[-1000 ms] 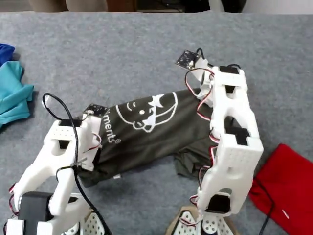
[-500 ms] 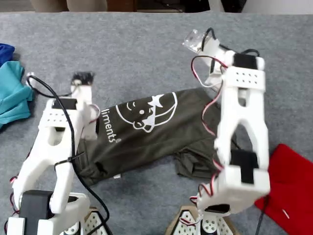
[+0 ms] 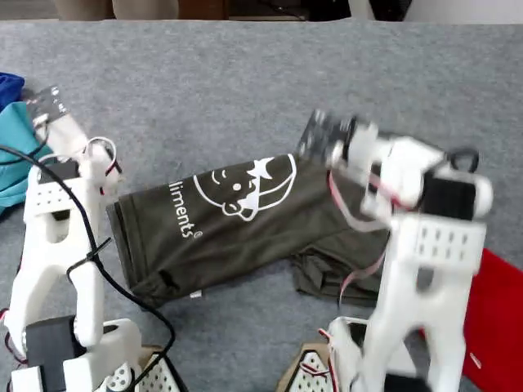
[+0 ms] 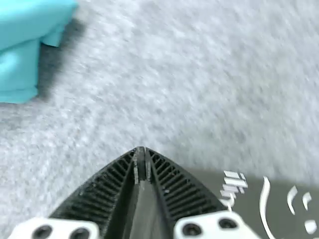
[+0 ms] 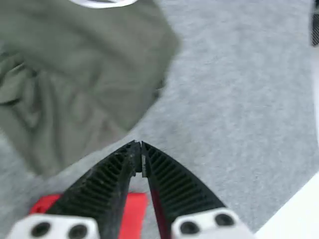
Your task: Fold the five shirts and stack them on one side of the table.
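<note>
An olive shirt point(image 3: 245, 220) with a white print lies partly folded across the middle of the grey table, its near right part bunched up. My left gripper point(image 4: 140, 159) is shut on nothing, over bare table just off the shirt's printed end point(image 4: 279, 199) and short of the teal shirt point(image 4: 25, 40). My right gripper point(image 5: 138, 154) is shut and empty too, above the table between the olive shirt's edge point(image 5: 75, 64) and a red shirt point(image 5: 132, 209). In the high view the left arm point(image 3: 57, 237) stands left of the shirt and the right arm point(image 3: 429, 237) at its right end.
A teal shirt point(image 3: 16, 163) and a blue one point(image 3: 8, 86) lie crumpled at the left edge. The red shirt point(image 3: 490, 318) lies at the near right. Grey table point(image 3: 204, 90) stretches beyond the olive shirt.
Both arms have lifted off the olive shirt. The left one swung out to the left, baring the shirt's left end. The right one pulled back toward the near edge.
</note>
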Tool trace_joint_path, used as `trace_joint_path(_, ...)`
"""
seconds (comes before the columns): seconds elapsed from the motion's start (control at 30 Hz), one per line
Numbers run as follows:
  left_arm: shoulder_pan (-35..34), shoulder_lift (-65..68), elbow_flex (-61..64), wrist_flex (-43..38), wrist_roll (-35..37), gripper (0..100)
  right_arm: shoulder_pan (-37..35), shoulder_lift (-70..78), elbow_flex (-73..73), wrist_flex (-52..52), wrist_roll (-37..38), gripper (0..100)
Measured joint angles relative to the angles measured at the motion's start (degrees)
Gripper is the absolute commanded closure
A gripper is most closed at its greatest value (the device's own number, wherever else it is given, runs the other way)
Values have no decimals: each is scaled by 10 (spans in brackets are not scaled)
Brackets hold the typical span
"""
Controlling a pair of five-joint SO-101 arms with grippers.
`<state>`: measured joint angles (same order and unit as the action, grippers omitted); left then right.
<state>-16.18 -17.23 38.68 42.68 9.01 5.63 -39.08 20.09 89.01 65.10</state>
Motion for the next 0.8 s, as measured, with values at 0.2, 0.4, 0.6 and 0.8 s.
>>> trace_joint_path(0.2,-5,14,82,-127,0,976,1,-116,198,7,31,887)
trace_joint_path(0.4,-5,69,72,-150,2,976,16,-133,302,7,32,888)
trace_joint_path(0.6,-9,132,24,-147,4,976,13,-133,343,16,32,886)
trace_joint_path(0.8,-9,167,-21,-113,4,976,-68,-134,399,5,-32,814)
